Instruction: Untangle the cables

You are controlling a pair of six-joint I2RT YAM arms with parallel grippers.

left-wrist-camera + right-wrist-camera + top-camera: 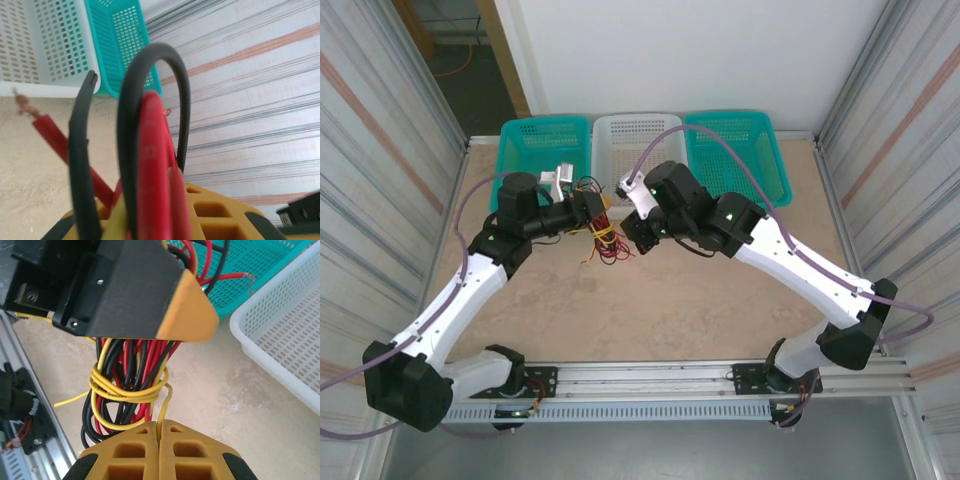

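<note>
The cables (605, 243), a tangled bundle of thin red, black and yellow wires, hang between both grippers above the middle of the table. My left gripper (592, 207) holds the top of the bundle. In the left wrist view, red and black loops (152, 150) rise from between its yellow pads (225, 215), so it is shut on them. My right gripper (160, 427) is shut on a single yellow cable (166, 400) that leads up to yellow turns wound around the bundle (130, 370). The left gripper's finger (145, 295) sits just above.
Three perforated baskets stand along the back wall: teal (535, 140), white (640, 135), teal (750, 150). The white basket's rim (280, 340) is close behind the bundle. A metal rail (650, 385) runs along the near edge. Striped walls close both sides.
</note>
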